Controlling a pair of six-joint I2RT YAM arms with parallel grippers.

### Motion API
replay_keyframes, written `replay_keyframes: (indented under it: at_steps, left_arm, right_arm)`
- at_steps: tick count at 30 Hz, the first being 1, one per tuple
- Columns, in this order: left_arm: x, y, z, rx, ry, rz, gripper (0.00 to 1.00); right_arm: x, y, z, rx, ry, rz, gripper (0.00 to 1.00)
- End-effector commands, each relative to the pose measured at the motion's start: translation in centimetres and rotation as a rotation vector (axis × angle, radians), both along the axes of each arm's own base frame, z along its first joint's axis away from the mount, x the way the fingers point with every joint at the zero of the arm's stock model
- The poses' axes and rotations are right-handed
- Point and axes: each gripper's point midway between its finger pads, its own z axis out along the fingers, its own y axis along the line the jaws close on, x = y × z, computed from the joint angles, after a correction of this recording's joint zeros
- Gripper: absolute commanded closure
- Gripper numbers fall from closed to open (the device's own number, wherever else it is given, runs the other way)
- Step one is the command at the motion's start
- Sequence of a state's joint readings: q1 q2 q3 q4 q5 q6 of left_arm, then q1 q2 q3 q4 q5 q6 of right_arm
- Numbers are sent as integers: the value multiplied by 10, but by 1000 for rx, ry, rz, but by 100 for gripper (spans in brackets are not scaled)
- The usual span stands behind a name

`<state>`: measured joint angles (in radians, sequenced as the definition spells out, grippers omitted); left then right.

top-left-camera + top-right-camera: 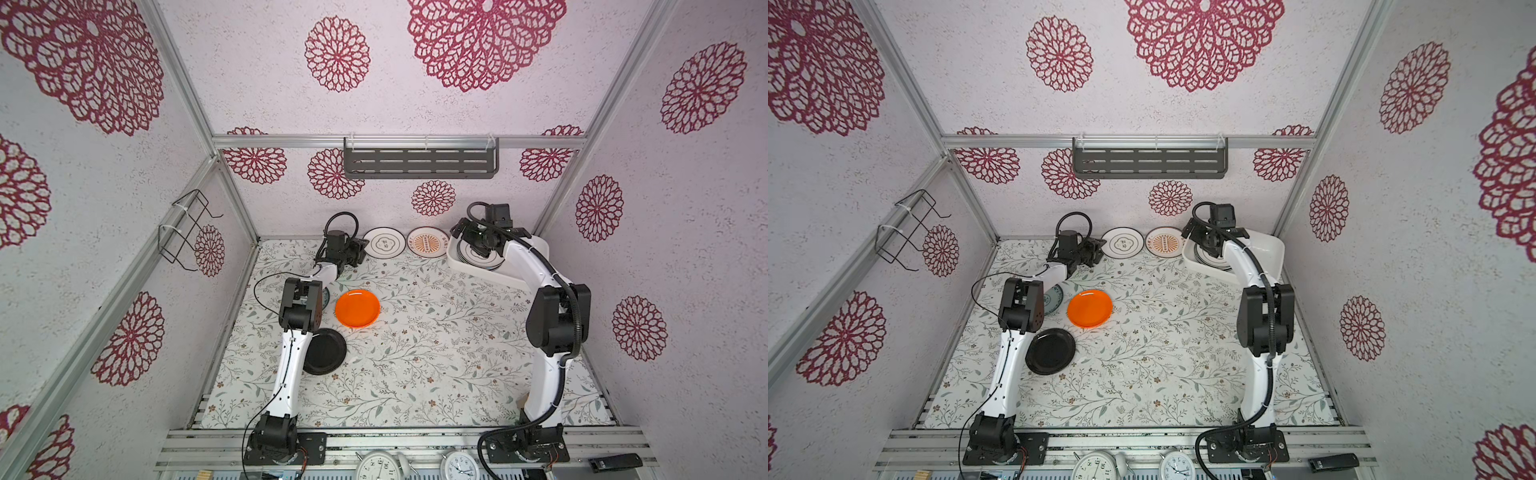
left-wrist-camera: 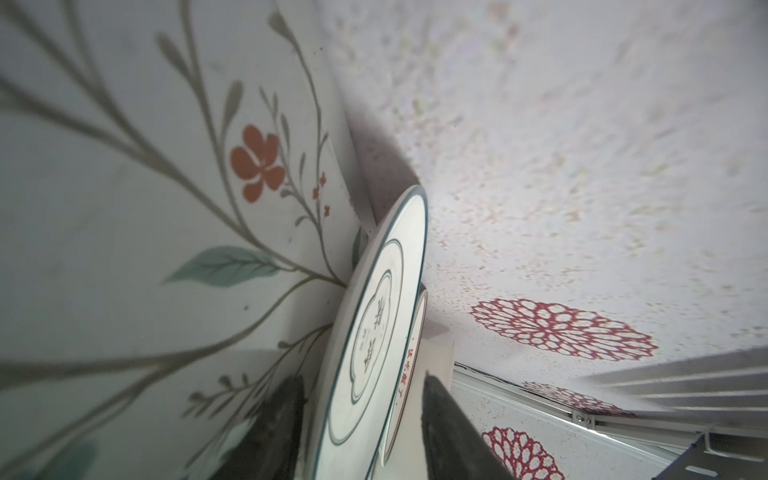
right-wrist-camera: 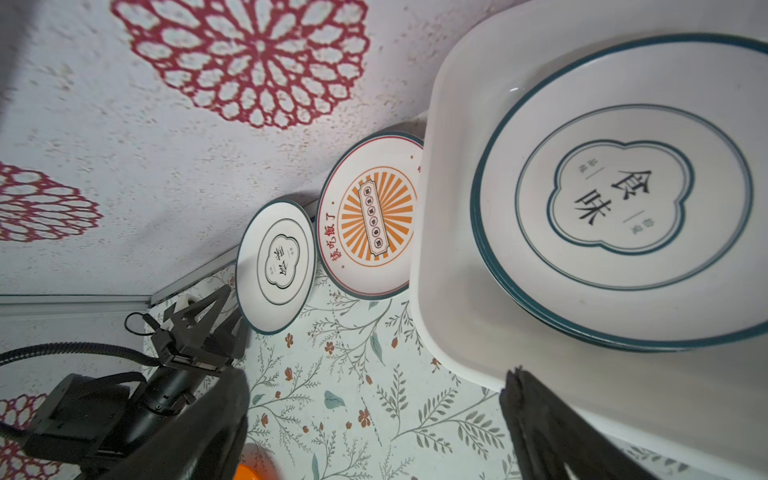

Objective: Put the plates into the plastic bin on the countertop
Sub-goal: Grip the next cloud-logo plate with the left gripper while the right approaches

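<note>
Step in hand, as I read it: picking the ringed plate (image 1: 384, 242) at the back wall (image 1: 291, 210). The left claw (image 2: 359, 376) was turned side-on, with one finger on the worktop (image 1: 436, 332) side of the near rim and one on the face side. Its jaws were partly apart and a gap showed on the face side, so no clamp yet.

The plate sat tilted with its far edge up against the wall. That likely explains the sideways approach, since a thin rim can be pinched and a flat face can't. The sunburst plate (image 1: 427, 242) leaned just beside it and could get nudged.

The right claw (image 3: 376, 374) hung over the plastic bin (image 1: 1271, 247), jaws wide apart and holding nothing, probably parked clear of the other arm. The bin sat in the back right corner of the worktop with a stack of green-rimmed plates (image 3: 623, 195) flat inside.

Out on the worktop:
- orange plate (image 1: 357, 308), in the open
- black plate (image 1: 326, 351), partly under the left arm (image 1: 291, 365)
- teal plate (image 1: 1054, 299), mostly hidden by that arm's elbow

Judged partway: five plates not yet binned.
</note>
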<state>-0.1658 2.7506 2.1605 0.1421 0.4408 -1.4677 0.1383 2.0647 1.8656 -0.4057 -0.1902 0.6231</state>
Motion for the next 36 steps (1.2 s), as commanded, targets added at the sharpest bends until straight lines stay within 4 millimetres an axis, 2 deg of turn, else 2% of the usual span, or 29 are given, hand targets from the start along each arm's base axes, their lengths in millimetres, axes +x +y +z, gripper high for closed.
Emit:
replay_keyframes:
  at_steps: [1,6,11,18,25,29,34,36]
  left_arm:
    - [-30,-13,-72,25,185,-35,60]
    - [-30,-15,-63,31,154,-37,85]
    - [-26,-14,-37,24,70,-31,95]
    - [-32,-11,12,31,-32,-47,100]
    - [-56,-2,61,54,-97,-88,100]
    - [-74,1,85,79,-113,-154,100]
    - [-98,4,114,32,-143,-249,100]
    - [-111,3,120,46,-134,-294,100]
  right_arm:
    - [-12,-6,43,-12,-85,-15,1]
    - [-21,-10,42,-11,-91,-31,1]
    - [-26,-10,46,6,-113,-40,1]
    - [-27,-3,59,71,-180,-26,1]
    - [-36,9,64,193,-243,-12,1]
    - [-44,29,60,256,-254,37,1]
    - [-53,81,56,296,-263,161,2]
    - [-55,100,54,318,-264,186,4]
